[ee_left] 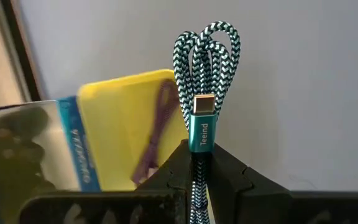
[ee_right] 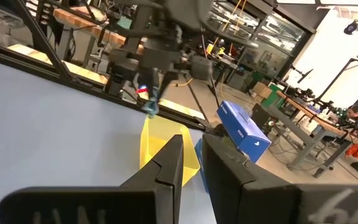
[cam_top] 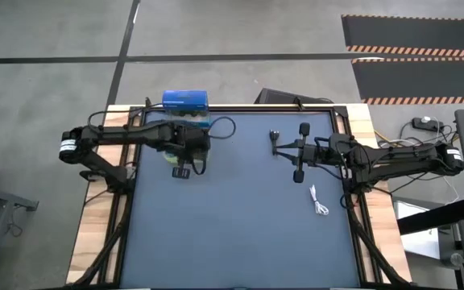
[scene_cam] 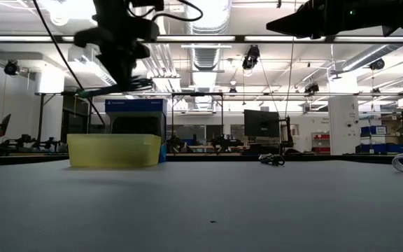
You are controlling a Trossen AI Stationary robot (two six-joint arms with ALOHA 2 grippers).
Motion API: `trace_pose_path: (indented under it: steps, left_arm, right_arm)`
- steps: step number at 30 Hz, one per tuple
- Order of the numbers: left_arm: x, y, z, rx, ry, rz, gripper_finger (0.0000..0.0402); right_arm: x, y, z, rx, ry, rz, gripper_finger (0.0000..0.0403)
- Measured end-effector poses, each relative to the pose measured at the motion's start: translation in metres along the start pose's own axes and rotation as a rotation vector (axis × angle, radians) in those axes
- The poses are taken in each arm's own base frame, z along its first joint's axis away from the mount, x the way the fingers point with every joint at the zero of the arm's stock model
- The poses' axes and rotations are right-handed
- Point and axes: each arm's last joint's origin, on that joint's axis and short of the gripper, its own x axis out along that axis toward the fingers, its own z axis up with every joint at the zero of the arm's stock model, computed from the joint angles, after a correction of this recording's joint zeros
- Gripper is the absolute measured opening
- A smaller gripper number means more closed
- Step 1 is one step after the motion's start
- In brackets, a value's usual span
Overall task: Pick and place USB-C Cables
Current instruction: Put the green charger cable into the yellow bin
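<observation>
My left gripper (cam_top: 182, 167) hangs above the yellow bin (cam_top: 172, 155), shut on the teal braided USB-C cable (ee_left: 206, 56). In the low view the left gripper (scene_cam: 121, 59) is well above the bin (scene_cam: 114, 150). A dark purple cable (ee_left: 157, 127) lies inside the bin. The black cable (cam_top: 275, 137) and the white cable (cam_top: 319, 201) rest on the dark mat. My right gripper (cam_top: 284, 151) hovers nearly shut near the black cable, touching nothing; its wrist view looks across at the bin (ee_right: 166, 146). My left gripper pinches the teal cable bundle between its two fingers (ee_left: 229, 171), just behind the teal connector (ee_left: 201, 127). The fingers point down from above. The looped end (ee_left: 207, 46) sticks out past the fingertips and hangs clear over the bin (ee_left: 123, 124).
A blue box (cam_top: 185, 101) stands right behind the bin at the mat's far edge. A black frame (cam_top: 240, 110) borders the mat. The mat's near half (cam_top: 240, 242) has free room. Thick arm wires loop beside the bin (cam_top: 224, 127).
</observation>
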Motion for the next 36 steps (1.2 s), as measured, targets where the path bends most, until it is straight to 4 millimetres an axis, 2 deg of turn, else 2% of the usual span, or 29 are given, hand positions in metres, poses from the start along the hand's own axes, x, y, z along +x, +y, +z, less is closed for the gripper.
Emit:
trace_pose_path:
  steps: [8,15,23,36]
  left_arm:
    - [0.012,0.042,-0.014,-0.055,-0.016,0.053,0.0015]
    - [0.031,0.066,-0.026,-0.121,-0.100,0.035,0.0015]
    - [0.057,0.074,-0.049,-0.128,-0.026,0.025,0.0015]
    - [0.078,0.073,-0.052,-0.138,-0.084,0.070,0.0015]
  right_arm:
    - [0.000,0.000,0.000,0.000,0.000,0.000,0.0052]
    - [0.000,0.000,0.000,0.004,0.001,0.000,0.0052]
    - [0.000,0.001,-0.002,0.002,0.016,0.008,0.0052]
    - [0.000,0.001,-0.002,0.002,0.016,0.008,0.0052]
